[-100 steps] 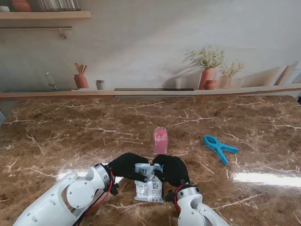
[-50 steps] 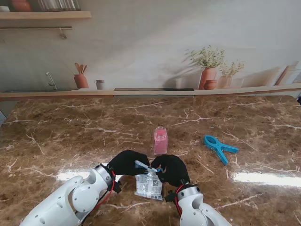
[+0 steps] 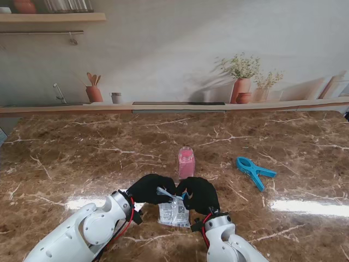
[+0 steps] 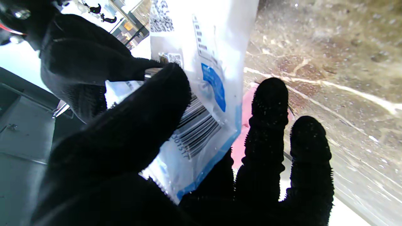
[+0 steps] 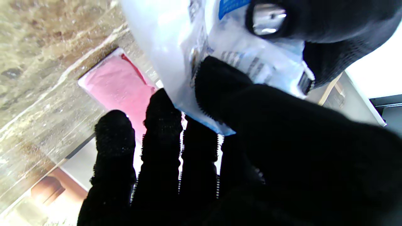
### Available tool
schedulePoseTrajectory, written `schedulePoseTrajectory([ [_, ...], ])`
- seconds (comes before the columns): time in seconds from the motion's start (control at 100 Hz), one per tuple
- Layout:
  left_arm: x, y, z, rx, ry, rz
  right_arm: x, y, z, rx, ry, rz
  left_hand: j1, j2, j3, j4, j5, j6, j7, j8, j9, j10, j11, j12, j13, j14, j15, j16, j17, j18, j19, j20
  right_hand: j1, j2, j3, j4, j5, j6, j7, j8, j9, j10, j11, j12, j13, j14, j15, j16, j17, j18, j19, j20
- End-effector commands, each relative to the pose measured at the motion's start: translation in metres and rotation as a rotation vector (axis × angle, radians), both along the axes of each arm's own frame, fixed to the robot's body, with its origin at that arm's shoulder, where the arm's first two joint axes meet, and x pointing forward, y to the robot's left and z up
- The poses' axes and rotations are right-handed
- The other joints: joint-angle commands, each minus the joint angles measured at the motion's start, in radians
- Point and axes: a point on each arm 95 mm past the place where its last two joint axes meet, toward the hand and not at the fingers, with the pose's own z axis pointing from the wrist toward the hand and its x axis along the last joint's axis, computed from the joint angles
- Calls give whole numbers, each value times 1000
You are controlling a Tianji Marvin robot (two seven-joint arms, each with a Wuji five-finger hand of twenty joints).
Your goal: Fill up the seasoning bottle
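Just nearer to me than the pink bottle point(image 3: 186, 162), both hands hold a clear refill bag point(image 3: 174, 213) by its top edge. Left hand point(image 3: 148, 188) pinches one corner, right hand point(image 3: 199, 194) the other, w/ the bag hanging between them above the marble counter point(image 3: 82, 158). Probably set up that way to pull the seal apart & make a spout; can't tell if it's open yet. Bottle stands upright, apart from the bag, close enough for a short tip-over pour. Blue clip point(image 3: 254, 170) lies well right of the bottle, likely for resealing.
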Motion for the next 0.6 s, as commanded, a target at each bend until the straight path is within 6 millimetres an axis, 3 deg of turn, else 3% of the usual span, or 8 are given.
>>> schedulePoseTrajectory([
  [0.0,-2,-2,-4,-4,-4,-6,-7,0,-1,8,37,44,38,-17,31,30,47,-34,25,-9,-26,-22,24,21,-20,-8,12,16,11,-18,-24,-2,-61,28,84,18,-67,-41,12,-6,-57,-7,-33,-8,-63,1,-38,23,-48,-22,-41,12],
  [0.04,-2,-2,-4,-7,-14,-8,-9,-1,1,11,51,62,39,-21,35,30,50,-31,30,-16,-24,-25,24,22,-17,-7,8,14,15,-28,-32,-12,-123,30,89,21,-146,-43,17,-41,-99,2,-68,-30,-98,-7,-99,27,-81,-22,-85,15],
  [0.06,-2,-2,-4,-7,-18,-10,-10,-2,1,11,57,70,40,-25,39,30,54,-27,38,-28,-23,-2,22,21,-15,-7,4,11,18,-34,-37,-21,-157,34,85,24,-174,-40,12,-53,-118,4,-82,-48,-114,-13,-126,18,-95,-21,-104,14],
  [0.15,-2,-1,-4,-9,-30,-26,-12,-6,4,36,80,78,45,-42,48,29,71,-11,55,-74,-14,-10,17,13,-12,-8,-8,2,24,-52,-50,-43,-303,71,-39,20,-277,-4,-31,-97,-183,17,-130,-257,-163,-9,-250,-86,-134,-7,-190,25],
  [0.28,-2,-1,-3,-7,-61,-42,-15,-12,13,91,106,47,44,-67,63,26,88,2,85,-135,5,-19,16,4,6,-6,-9,-6,43,-55,-46,-60,-458,235,-185,87,-268,50,-198,-20,-176,33,-176,-350,-152,20,-372,-174,-136,2,-231,31],
  [0.36,-2,-1,-2,-3,-86,-47,-14,-15,17,131,131,-1,39,-77,77,22,91,0,113,-176,10,-22,17,3,10,-5,-8,-7,47,-50,-42,-62,-501,334,-226,120,-255,67,-220,7,-134,43,-177,-364,-104,38,-413,-211,-96,8,-225,25],
  [0.45,-2,-1,0,-3,-113,-55,-12,-17,19,153,166,-57,41,-85,85,24,95,-7,132,-202,10,-29,21,6,10,-3,-7,6,42,-49,-41,-60,-483,376,-222,111,-231,68,-151,-19,-78,50,-158,-369,-47,53,-396,-225,-57,12,-178,13],
  [0.59,-3,-3,2,15,-168,-77,-7,-19,20,123,238,-112,45,-102,91,25,114,-3,150,-255,14,-34,27,7,10,1,-10,29,36,-47,-42,-57,-438,353,-223,82,-250,81,-104,-74,-61,64,-179,-398,-13,71,-428,-264,-25,24,-137,-25],
])
